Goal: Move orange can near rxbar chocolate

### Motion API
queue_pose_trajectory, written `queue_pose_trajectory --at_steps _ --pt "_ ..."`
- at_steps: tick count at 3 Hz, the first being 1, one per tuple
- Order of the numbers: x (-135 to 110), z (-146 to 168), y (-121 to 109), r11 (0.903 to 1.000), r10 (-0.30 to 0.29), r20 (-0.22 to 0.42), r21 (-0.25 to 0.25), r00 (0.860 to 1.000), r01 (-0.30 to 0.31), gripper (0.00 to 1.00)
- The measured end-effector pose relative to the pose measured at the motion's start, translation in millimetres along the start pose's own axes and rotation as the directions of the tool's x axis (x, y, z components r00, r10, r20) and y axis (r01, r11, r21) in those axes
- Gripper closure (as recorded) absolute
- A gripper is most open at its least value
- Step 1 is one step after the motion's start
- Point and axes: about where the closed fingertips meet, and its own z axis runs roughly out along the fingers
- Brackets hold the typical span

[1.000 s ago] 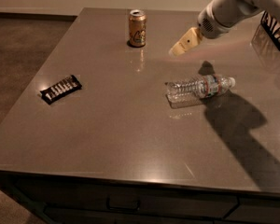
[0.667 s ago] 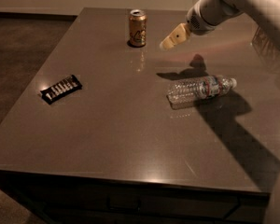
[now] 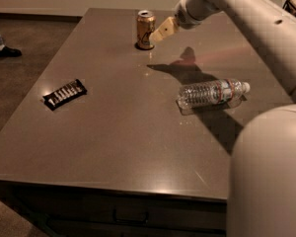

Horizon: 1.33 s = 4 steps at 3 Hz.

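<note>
The orange can [image 3: 145, 29] stands upright near the far edge of the dark table [image 3: 123, 132]. The rxbar chocolate [image 3: 64, 94], a flat black bar with white lettering, lies at the table's left side, well apart from the can. My gripper [image 3: 162, 31] hangs from the white arm just to the right of the can, at about its height, close to it.
A clear plastic water bottle [image 3: 212, 93] lies on its side at the right of the table. My arm's white body [image 3: 266, 172] fills the right foreground. A person's shoe [image 3: 5, 51] shows on the floor at the far left.
The gripper has moved left, from above the bottle's far side to right beside the can. The can, bar and bottle have not moved.
</note>
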Motion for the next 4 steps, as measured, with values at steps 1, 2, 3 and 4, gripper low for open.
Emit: queue_pose_trajectory --at_steps 1,2,3,4 --pt "-20.6 27.2 3.1 1.0 0.0 -0.004 0.007 1.0 0.0 0.0" --pt "-33.7 51.4 9.2 1.0 0.005 -0.013 0.004 1.0 -0.005 0.0" --pt "-42.0 68.8 13.9 0.9999 0.012 -0.019 -0.003 1.0 -0.012 0.0" --pt "-49.7 78.3 21.5 0.9996 0.011 -0.011 -0.025 1.0 -0.012 0.0"
